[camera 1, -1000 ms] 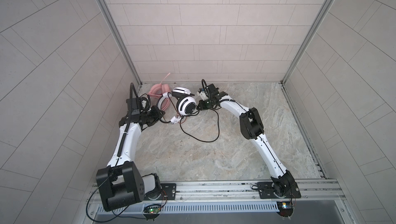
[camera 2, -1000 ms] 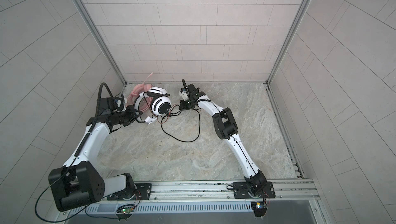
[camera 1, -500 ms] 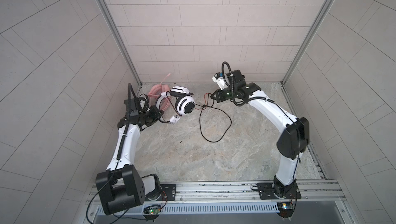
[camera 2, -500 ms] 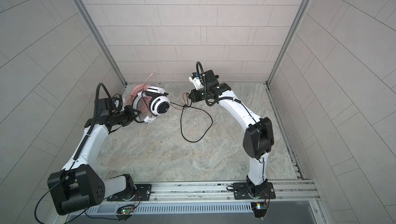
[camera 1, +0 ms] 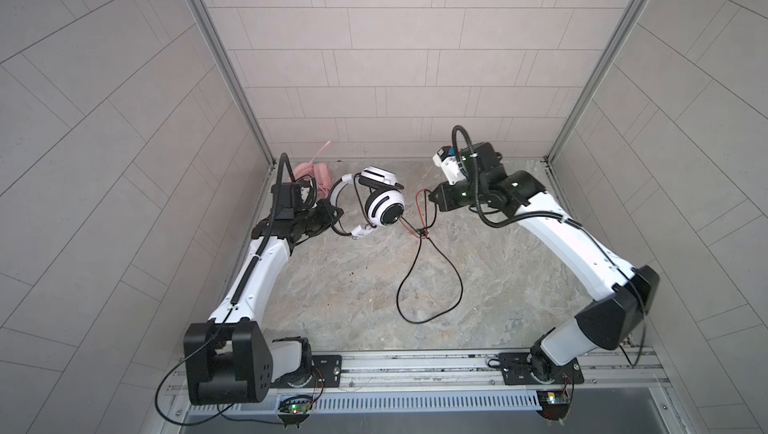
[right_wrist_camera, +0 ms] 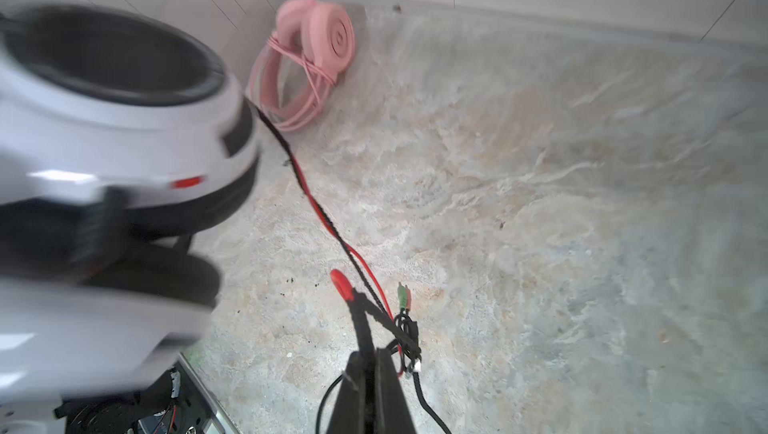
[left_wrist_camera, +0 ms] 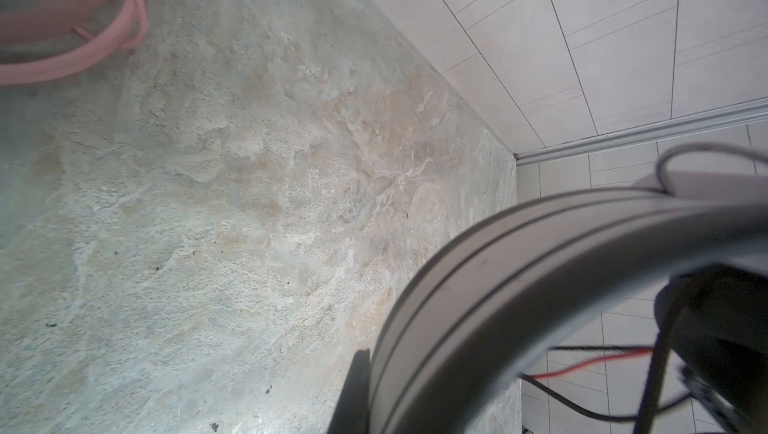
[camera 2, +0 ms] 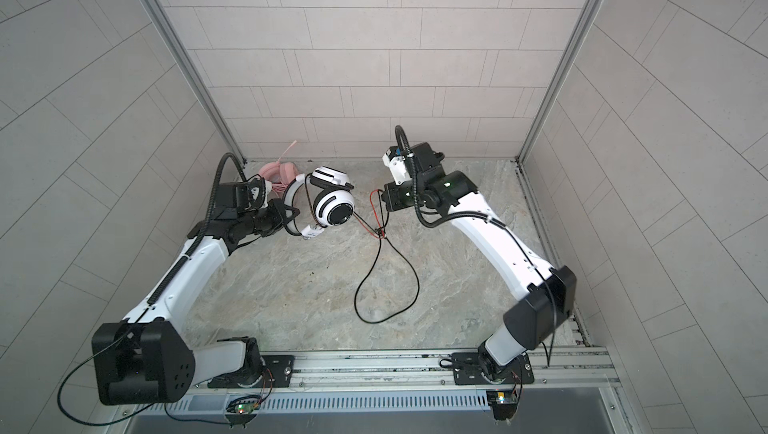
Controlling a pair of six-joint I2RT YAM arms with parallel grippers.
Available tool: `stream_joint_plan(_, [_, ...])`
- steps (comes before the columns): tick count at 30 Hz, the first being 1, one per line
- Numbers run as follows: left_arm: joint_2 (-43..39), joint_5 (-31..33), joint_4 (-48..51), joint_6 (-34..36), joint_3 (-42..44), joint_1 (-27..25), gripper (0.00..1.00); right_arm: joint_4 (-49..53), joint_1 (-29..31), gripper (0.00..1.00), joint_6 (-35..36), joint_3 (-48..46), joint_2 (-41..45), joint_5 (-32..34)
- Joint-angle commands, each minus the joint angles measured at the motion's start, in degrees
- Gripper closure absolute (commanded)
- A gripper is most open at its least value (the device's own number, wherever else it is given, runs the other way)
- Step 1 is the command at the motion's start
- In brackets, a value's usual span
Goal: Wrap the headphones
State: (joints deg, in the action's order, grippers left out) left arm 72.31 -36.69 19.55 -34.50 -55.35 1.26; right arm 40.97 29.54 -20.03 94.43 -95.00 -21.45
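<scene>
Jaws clenched: left gripper (camera 1: 333,216) on white-and-black headset (camera 1: 384,208) headband, right gripper (camera 1: 432,198) on its cable (right_wrist_camera: 361,323). Cable is best held taut when wound round the headset.

both top views look steeply down over the whole stone floor (camera 1: 345,286); wrist views sit low, close above it.

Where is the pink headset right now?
In a top view the pink headset lies in the far left corner, just behind the white headset.
</scene>
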Motion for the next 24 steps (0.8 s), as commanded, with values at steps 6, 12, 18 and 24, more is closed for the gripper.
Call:
stream_joint_plan(6, [-0.18,0.35,-3.73,0.46,3.98,-0.42,1.0,2.8,2.43,1.0,-2.32,10.62,-23.42,-1.42])
stream_joint_plan(12, [1.25,-0.19,-3.97,1.21,4.41,-0.43,1.0,-0.25,4.94,0.99,-4.49,16.46,-27.99,-5.67])
stream_joint_plan(18, [1.67,-0.3,-3.09,1.63,3.64,-0.4,1.0,-5.47,4.06,0.88,-5.24,15.09,-28.88,-6.9])
stream_joint_plan(24, [1.76,-0.46,-2.58,1.81,3.5,-0.23,1.0,-1.45,2.77,0.6,-3.29,13.54,-28.31,-6.86])
